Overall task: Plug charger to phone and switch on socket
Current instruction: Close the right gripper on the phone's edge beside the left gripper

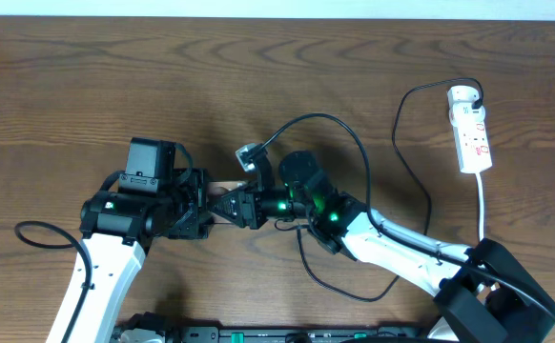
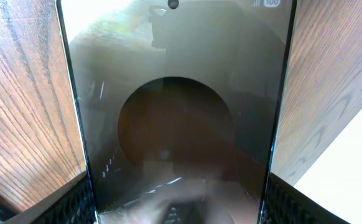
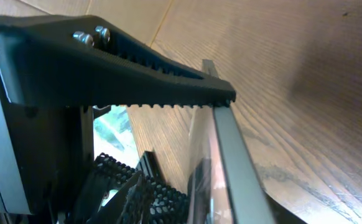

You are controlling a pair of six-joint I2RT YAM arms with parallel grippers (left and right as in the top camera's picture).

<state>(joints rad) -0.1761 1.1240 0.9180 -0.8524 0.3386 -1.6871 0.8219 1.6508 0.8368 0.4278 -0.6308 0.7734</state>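
Left claw (image 2: pixel 178 206) squeezes phone (image 2: pixel 178 93) by side edges, mid table (image 1: pixel 277 67). Right claw (image 1: pixel 240 206) at phone's end; still closing, no grip yet. Hold phone still, line charger (image 1: pixel 399 133) tip straight, push softly. Its cable runs to socket (image 1: pixel 470 129), far right.

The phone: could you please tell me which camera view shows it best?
The left wrist view: the phone fills the frame, glossy face to the camera. Overhead shows only a small sliver, the rest hidden; the right wrist sees just its thin edge.
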